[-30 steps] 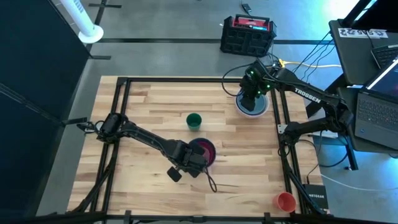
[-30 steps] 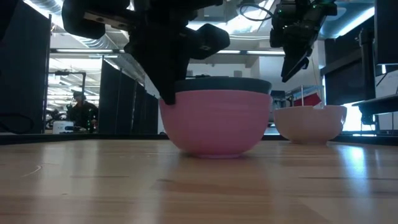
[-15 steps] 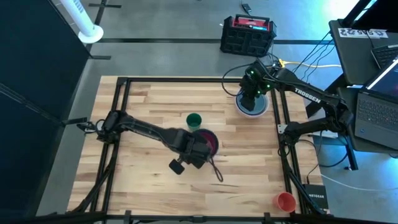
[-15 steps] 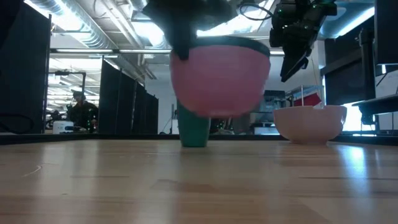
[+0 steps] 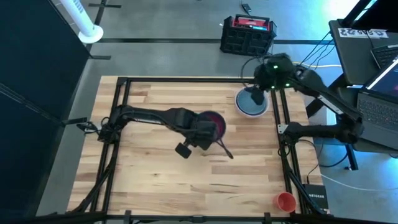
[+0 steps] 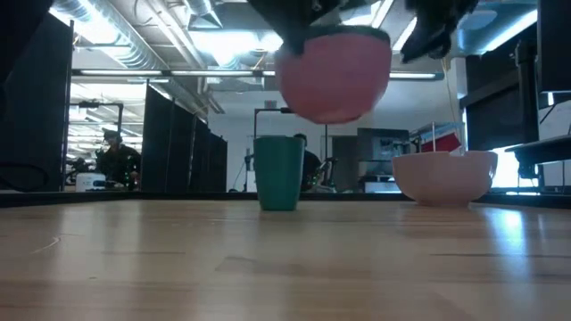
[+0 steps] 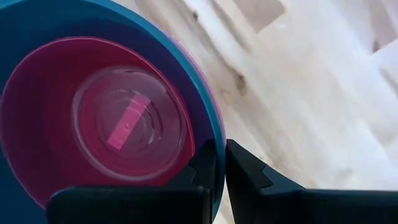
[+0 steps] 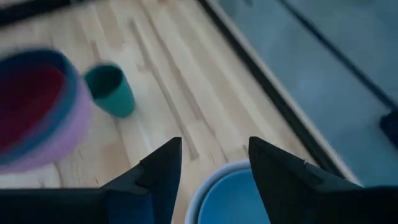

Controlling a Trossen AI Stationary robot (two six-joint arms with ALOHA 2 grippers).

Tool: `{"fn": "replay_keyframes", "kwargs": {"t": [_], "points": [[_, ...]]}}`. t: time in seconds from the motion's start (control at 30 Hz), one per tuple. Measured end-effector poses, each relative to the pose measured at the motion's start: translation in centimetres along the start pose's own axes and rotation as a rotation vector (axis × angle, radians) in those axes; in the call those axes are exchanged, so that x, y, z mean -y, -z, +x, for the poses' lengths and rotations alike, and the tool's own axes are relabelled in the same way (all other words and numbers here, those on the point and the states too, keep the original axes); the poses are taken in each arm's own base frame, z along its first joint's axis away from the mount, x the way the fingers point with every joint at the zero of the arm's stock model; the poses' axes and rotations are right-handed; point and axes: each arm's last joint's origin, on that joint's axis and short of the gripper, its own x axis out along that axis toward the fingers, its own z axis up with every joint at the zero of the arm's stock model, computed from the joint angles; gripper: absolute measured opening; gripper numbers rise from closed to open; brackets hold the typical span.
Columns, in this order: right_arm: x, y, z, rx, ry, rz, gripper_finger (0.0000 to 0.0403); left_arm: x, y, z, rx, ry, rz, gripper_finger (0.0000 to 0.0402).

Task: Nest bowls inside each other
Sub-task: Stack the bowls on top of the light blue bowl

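Note:
A stack of three bowls (image 5: 212,124), pale pink outside (image 6: 335,76), teal-blue within it and hot pink innermost (image 7: 93,124), hangs in the air above the table's middle. My left gripper (image 7: 222,165) is shut on its rim. A blue bowl sits inside a white bowl (image 5: 252,103) at the far right; the white bowl (image 6: 444,176) rests on its base. My right gripper (image 8: 211,158) hovers open above it, touching nothing. A teal cup (image 6: 279,172) stands upright on the table below and to the left of the stack. My left gripper pinches the stack's rim (image 7: 219,152), one finger inside the bowls and one outside on the pale pink wall. The fingers come from above, pointing steeply down, on the stack's near side. The stack hangs lifted clear of the table, roughly upright with its opening up.
A black frame (image 5: 283,124) runs round the wooden table. A red cup (image 5: 285,200) stands by the near right corner. A black crate (image 5: 247,34) sits on the floor beyond the far edge, and laptops stand off to the right.
My left gripper has risen and gone toward the far edge and slightly right, lifting the bowl stack off the table; the stack now hangs higher than the teal cup and to its right. My right gripper has risen above the white bowl, staying open.

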Motion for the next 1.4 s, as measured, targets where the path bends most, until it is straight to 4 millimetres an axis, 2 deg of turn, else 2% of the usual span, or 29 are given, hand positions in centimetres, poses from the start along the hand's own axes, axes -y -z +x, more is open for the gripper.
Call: {"fn": "replay_keyframes", "kwargs": {"t": [0.1,0.3,0.47,0.9,1.13,1.4], "points": [[-0.5,-0.9,-2.9,0.079,0.028,-0.012,0.0175,-1.4,0.1,0.8,-0.011,-0.004,-0.012,0.0007],[-1.4,-2.7,-8.0,0.179,0.115,-0.029,0.0175,-4.8,0.6,1.2,0.050,-0.076,-0.019,0.0007],[-1.7,-3.3,-10.5,0.211,0.205,0.003,0.0175,-8.6,1.8,0.8,0.139,-0.197,-0.018,0.0007],[-1.5,-2.5,-10.3,0.155,0.267,0.181,0.0175,-16.8,4.7,2.6,0.470,-0.338,-0.137,0.0007],[-1.4,-2.4,-10.3,0.155,0.283,0.200,0.0175,-18.4,4.6,6.8,0.538,-0.316,-0.157,0.0007],[-1.5,-1.8,-10.3,0.097,0.280,0.229,0.0175,-19.2,3.8,10.1,0.639,-0.305,-0.195,0.0007]]}}
